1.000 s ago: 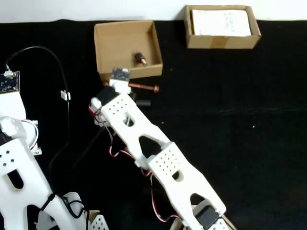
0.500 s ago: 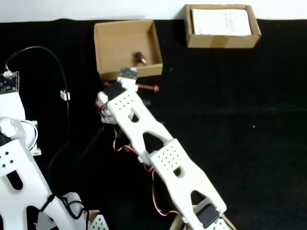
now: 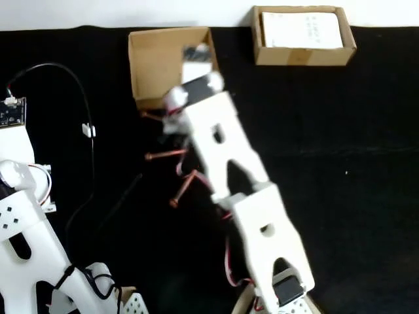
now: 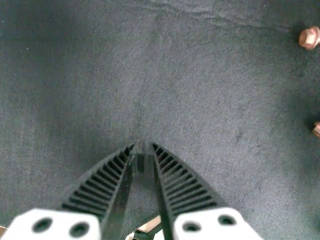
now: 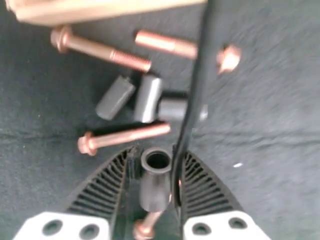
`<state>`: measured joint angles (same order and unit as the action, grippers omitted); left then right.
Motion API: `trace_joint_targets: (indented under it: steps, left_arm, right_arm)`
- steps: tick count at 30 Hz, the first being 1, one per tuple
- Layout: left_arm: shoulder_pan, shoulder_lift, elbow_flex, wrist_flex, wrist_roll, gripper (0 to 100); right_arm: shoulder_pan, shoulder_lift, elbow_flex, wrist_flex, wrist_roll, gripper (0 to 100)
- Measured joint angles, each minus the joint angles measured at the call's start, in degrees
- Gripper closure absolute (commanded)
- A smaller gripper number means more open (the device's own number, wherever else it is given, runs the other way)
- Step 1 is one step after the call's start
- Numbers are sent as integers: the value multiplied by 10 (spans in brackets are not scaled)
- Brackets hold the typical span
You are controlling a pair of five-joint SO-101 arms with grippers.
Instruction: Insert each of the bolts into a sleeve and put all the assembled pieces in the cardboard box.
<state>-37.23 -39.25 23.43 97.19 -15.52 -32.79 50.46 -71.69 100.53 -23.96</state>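
Within the last second the right arm (image 3: pixel 222 140) has been lifted off the black cloth (image 3: pixel 340 196) in front of the open brown cardboard box (image 3: pixel 154 65) and swung up toward it. Much of the box's front wall is now hidden behind the arm in the high view. Long copper bolts (image 3: pixel 163 155) lying in front of the box have been uncovered by this lift. From this it is judged that the pick-up is finished and a lone sleeve is being carried away, with the bolt not yet inserted.

The right gripper (image 5: pixel 154 150) is clenched on a short dark grey cylindrical sleeve (image 5: pixel 152 187), held above the cloth just in front of the box wall. The sleeve's long axis is laid along the fingers. Its open mouth is turned away from the wrist, toward the loose bolts and spare grey sleeves (image 5: pixel 148 98) below. A copper end is seen at the wrist side, taken to be the head of a loose bolt lying on the cloth below.

The left gripper (image 4: pixel 142 149) is closed on nothing over bare cloth, and the left arm (image 3: pixel 19 222) is kept well apart from the box.
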Motion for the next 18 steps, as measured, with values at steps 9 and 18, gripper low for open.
trace_joint_targets:
  steps: [9, 18]
  left_arm:
    - [0, 0, 0, 0, 0, 955]
    - [60, 0, 0, -11, 0, 955]
  right_arm:
    - [148, -130, 191, 0, 242, 976]
    - [236, -222, 480, -11, 348, 976]
